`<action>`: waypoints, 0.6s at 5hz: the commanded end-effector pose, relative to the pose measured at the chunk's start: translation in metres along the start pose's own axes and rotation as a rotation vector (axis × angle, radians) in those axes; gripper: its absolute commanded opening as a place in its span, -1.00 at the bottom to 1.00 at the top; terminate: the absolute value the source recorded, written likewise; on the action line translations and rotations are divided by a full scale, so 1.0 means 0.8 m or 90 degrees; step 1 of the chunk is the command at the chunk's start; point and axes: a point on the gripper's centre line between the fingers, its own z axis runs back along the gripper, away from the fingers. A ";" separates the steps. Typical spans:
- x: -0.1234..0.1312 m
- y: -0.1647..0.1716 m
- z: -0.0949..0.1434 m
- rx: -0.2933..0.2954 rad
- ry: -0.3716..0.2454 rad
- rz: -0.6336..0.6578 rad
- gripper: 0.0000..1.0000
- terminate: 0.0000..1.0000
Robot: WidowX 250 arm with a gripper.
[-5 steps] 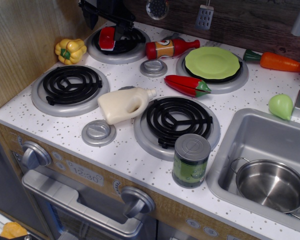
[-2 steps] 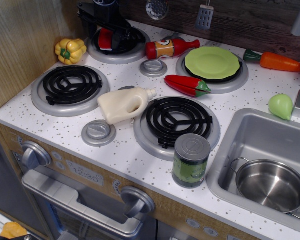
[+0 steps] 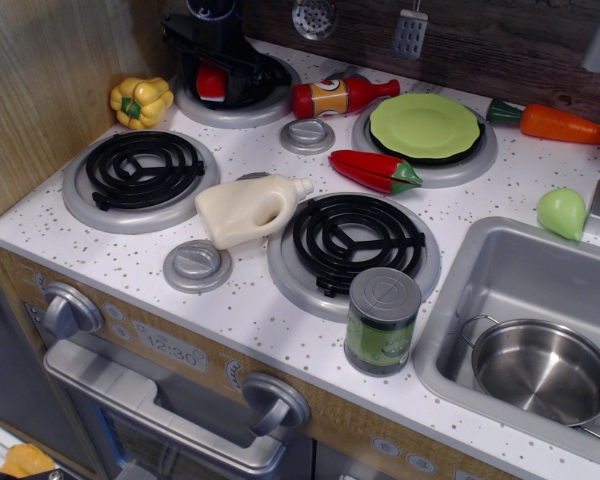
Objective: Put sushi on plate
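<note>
The sushi (image 3: 211, 82), a small piece with a red top, sits on the back-left burner (image 3: 195, 108). My black gripper (image 3: 213, 90) is down over it, with a dark finger close on each side, so only the red middle shows. The black fingers blend with the black coil, so I cannot tell whether they press on the sushi. The lime-green plate (image 3: 424, 125) lies flat and empty on the back-right burner, well to the right of the gripper.
A red ketchup bottle (image 3: 342, 96) lies between the two back burners. A red chili pepper (image 3: 374, 170), white jug (image 3: 250, 208), yellow pepper (image 3: 140, 100), green can (image 3: 381, 320), carrot (image 3: 548, 122) and a steel pot (image 3: 542, 370) in the sink are around.
The gripper has come down around the sushi. The sushi now shows less. Nothing else has moved.
</note>
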 end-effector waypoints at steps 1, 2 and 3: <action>0.025 0.015 0.006 0.004 -0.043 0.004 -1.00 -1.00; 0.025 0.008 0.023 -0.006 -0.045 0.002 -1.00 -1.00; 0.023 -0.012 0.073 -0.067 -0.031 0.013 -1.00 -1.00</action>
